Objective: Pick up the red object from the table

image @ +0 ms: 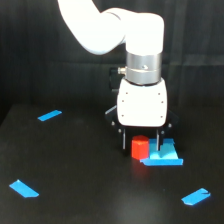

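The red object (140, 148) is a small red-orange block on the black table (75, 165), just right of centre in the exterior view. My gripper (142, 142) hangs straight down over it from the white arm. One dark finger (123, 140) stands on the block's left and the other on its right, each with a small gap to the block. The jaws are open and straddle it without touching. Against the block's right side lies a flat blue square piece (163, 155), partly behind the right finger.
Blue tape strips mark the table at the back left (49, 115), the front left (24, 188) and the front right (196, 197). The white arm's body fills the upper middle of the view.
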Controlling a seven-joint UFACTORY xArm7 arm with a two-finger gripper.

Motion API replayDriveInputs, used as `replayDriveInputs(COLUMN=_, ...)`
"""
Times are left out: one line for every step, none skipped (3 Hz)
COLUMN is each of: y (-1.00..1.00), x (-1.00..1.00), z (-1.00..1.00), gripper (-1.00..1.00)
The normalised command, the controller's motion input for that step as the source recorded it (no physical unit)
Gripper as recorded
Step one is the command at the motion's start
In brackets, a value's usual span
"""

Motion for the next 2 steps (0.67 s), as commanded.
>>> replayDriveInputs(y=-0.06, x=-0.04, z=-0.03, gripper=-0.93)
replayDriveInputs(y=0.02, x=0.07, z=-0.02, gripper=-1.00)
